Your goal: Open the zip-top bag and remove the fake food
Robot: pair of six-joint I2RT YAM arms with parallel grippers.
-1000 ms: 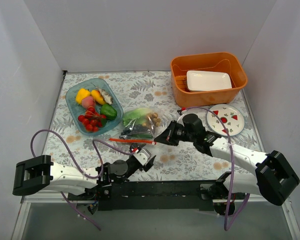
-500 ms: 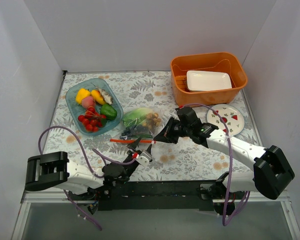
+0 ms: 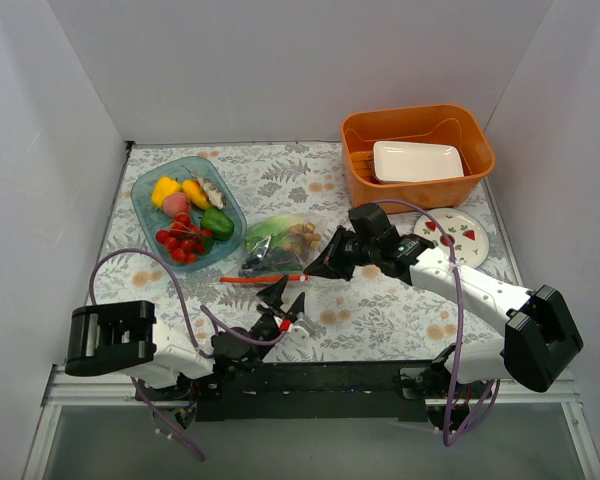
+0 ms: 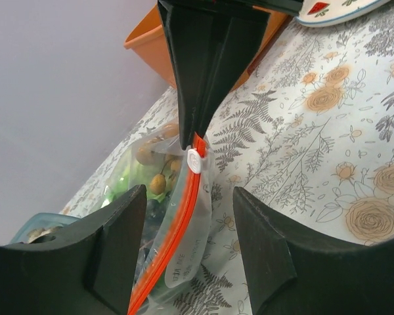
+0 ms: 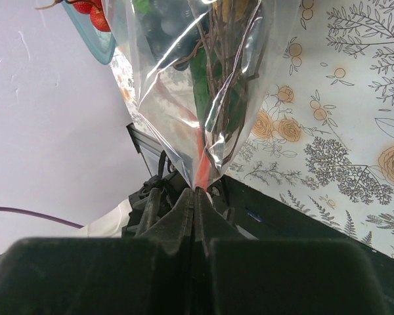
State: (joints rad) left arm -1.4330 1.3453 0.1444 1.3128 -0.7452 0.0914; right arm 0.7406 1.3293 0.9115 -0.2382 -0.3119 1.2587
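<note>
Here the zip-top bag (image 4: 184,252) holds the fake food (image 3: 268,231).

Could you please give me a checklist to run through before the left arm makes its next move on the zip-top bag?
1. The right tool is shut on the end of the zip strip: ok.
2. The left tool is open: ok.
3. The zip strip is lined up between the left tool's fingers in the left wrist view: ok.
4. The left tool is far enough forward to close on the strip: cannot tell.
5. The zip is open: not ok; the strip looks joined where visible.
6. The fake food sits inside the zip-top bag: ok.
</note>
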